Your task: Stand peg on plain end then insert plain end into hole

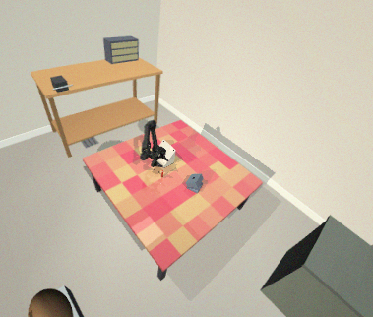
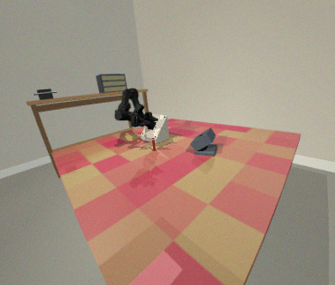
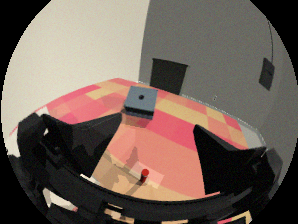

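The red peg (image 1: 162, 174) (image 2: 154, 144) (image 3: 144, 175) stands upright on the table by itself. Its white band is too small to make out clearly. The sloped panel (image 1: 194, 182) (image 2: 202, 140) (image 3: 148, 104) is blue-grey and stands farther out on the table; its one dark hole (image 3: 141, 97) shows in the wrist view. My gripper (image 2: 155, 125) (image 3: 158, 122) is open and empty, with its fingers wide apart. It is raised above the peg and back from it, on the robot's side, not touching it.
A white block (image 1: 167, 152) (image 2: 163, 129) with small dark spots stands close beside the arm. The patchwork table (image 1: 157, 209) (image 2: 146, 192) carries everything here. A wooden bench (image 1: 86, 76) with a drawer box (image 1: 124, 50) stands behind the robot.
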`<state>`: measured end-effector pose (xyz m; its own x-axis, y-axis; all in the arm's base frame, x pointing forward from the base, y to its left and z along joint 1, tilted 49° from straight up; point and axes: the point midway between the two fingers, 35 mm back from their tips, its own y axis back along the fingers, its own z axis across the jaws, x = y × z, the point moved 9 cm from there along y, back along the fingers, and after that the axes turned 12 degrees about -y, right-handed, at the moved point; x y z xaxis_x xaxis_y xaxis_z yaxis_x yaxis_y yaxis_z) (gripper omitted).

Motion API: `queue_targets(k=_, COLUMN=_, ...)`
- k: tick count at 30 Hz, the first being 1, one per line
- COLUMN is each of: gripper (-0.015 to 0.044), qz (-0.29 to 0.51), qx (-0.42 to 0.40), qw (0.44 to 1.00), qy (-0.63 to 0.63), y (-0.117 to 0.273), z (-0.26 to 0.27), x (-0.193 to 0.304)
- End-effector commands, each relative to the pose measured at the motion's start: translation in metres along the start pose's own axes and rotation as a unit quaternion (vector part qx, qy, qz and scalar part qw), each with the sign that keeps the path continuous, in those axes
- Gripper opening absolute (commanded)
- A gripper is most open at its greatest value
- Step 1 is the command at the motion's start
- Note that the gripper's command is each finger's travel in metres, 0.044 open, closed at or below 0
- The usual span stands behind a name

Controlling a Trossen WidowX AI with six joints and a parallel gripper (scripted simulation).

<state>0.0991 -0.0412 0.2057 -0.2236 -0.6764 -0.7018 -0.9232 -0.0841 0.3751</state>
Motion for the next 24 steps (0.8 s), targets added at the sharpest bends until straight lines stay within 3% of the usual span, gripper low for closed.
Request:
queue_targets(k=1, gripper=0.0440, qz=-0.023, qx=0.029, qw=0.999, qy=-0.011, y=0.016, z=0.012, x=-0.022)
queue_targets(k=8, gripper=0.0440, qz=-0.031, qx=0.036, qw=0.998, qy=-0.028, y=0.022, z=0.017, x=-0.028)
queue_targets(k=24, gripper=0.0440, qz=0.148, qx=-0.042, qw=0.967, qy=-0.205, y=0.002, z=0.005, x=-0.021)
